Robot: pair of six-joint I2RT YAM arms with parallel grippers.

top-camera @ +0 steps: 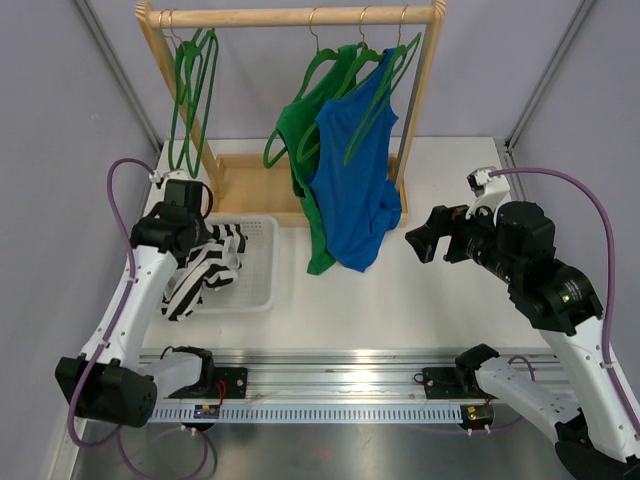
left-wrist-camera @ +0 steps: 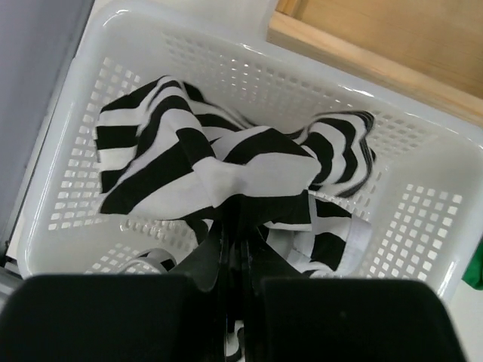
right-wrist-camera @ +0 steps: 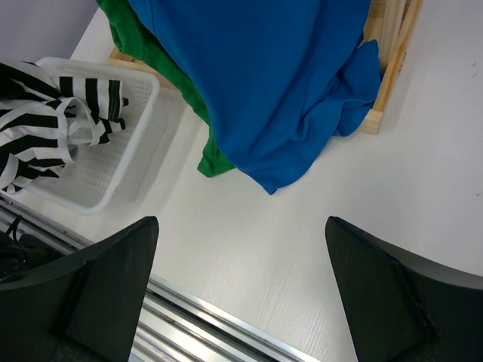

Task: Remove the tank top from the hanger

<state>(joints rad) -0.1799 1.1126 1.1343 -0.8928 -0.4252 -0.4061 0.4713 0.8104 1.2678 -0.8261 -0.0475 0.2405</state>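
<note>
- My left gripper (left-wrist-camera: pixel 232 226) is pinching the striped top (left-wrist-camera: pixel 226 162) with its jaws closed tight, over the white basket (left-wrist-camera: pixel 226 68) on the near left.
- My right gripper (right-wrist-camera: pixel 241 249) is hanging wide open, holding nothing.
- The blue top (top-camera: pixel 350 190) is hanging on the far rack (top-camera: pixel 290 15).

Striped tank top (top-camera: pixel 200 272) bunched at left gripper (top-camera: pixel 213 252), draped over basket (top-camera: pixel 256 285) rim; blue top (top-camera: pixel 350 190) hangs from rack (top-camera: pixel 290 16).

The left arm (top-camera: pixel 143 288) and right arm (top-camera: pixel 548 280) are being shown with white shells, black joints and purple cables (top-camera: pixel 110 195); the right gripper (right-wrist-camera: pixel 240 220) is being seen matte black.
</note>
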